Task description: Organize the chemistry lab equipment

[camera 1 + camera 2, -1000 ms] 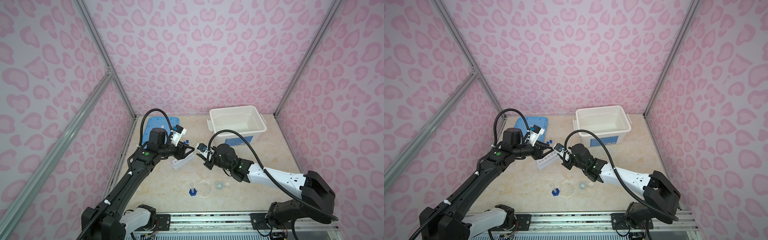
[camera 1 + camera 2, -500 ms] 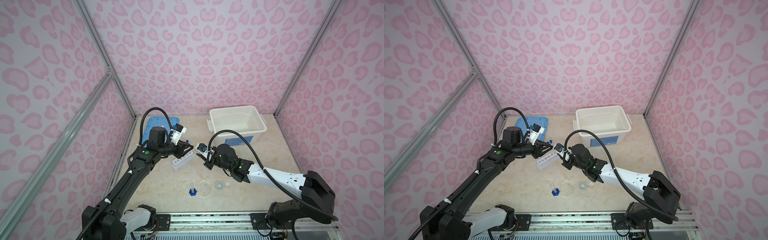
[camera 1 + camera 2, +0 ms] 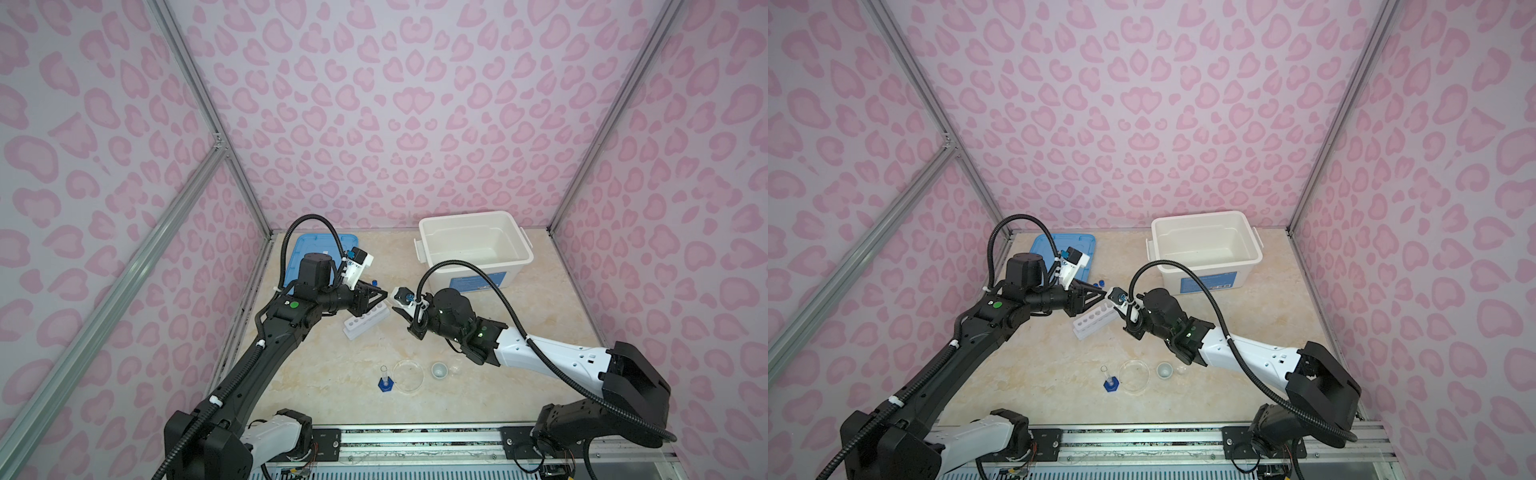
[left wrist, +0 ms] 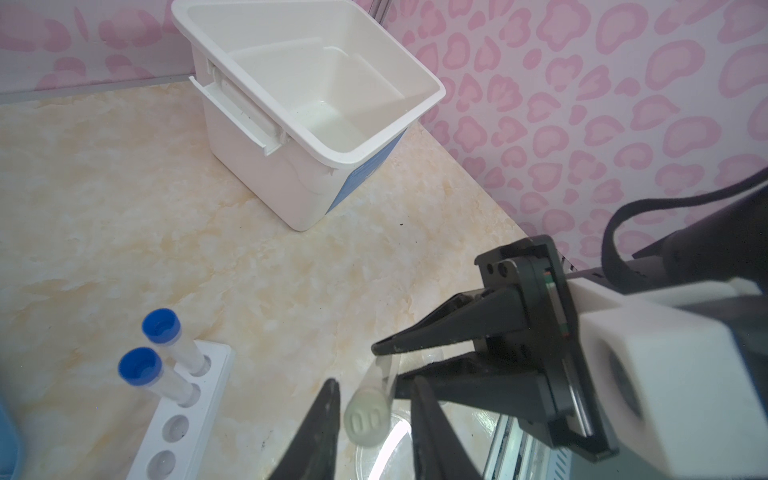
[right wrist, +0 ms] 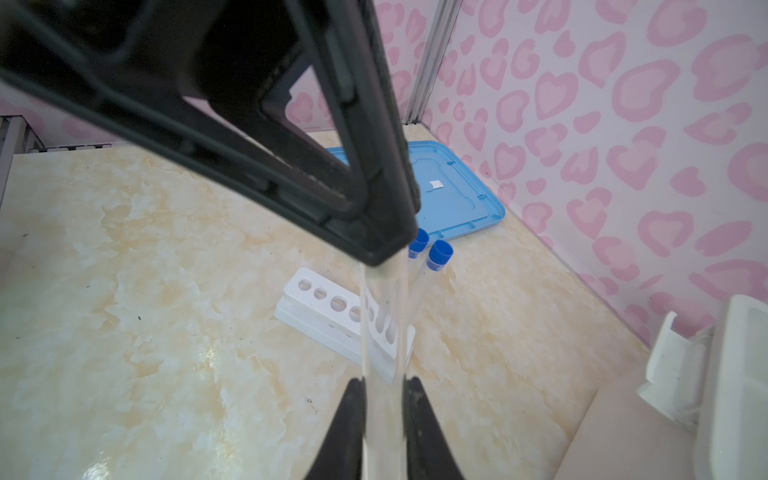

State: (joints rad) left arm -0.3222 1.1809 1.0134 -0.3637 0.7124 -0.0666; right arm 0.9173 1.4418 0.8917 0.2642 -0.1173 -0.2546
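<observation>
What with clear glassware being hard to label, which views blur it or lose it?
Left wrist view: the white-capped tube sits close to the lens, its cap soft, while the blue-capped tubes look sharper. Right wrist view: the same tube is a smeared, see-through streak. Both top views: the dish shows only as a faint rim on the pale table.

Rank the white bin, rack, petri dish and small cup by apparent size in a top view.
1. white bin
2. white rack
3. petri dish, nearly matching the rack in area
4. small white cup
</observation>
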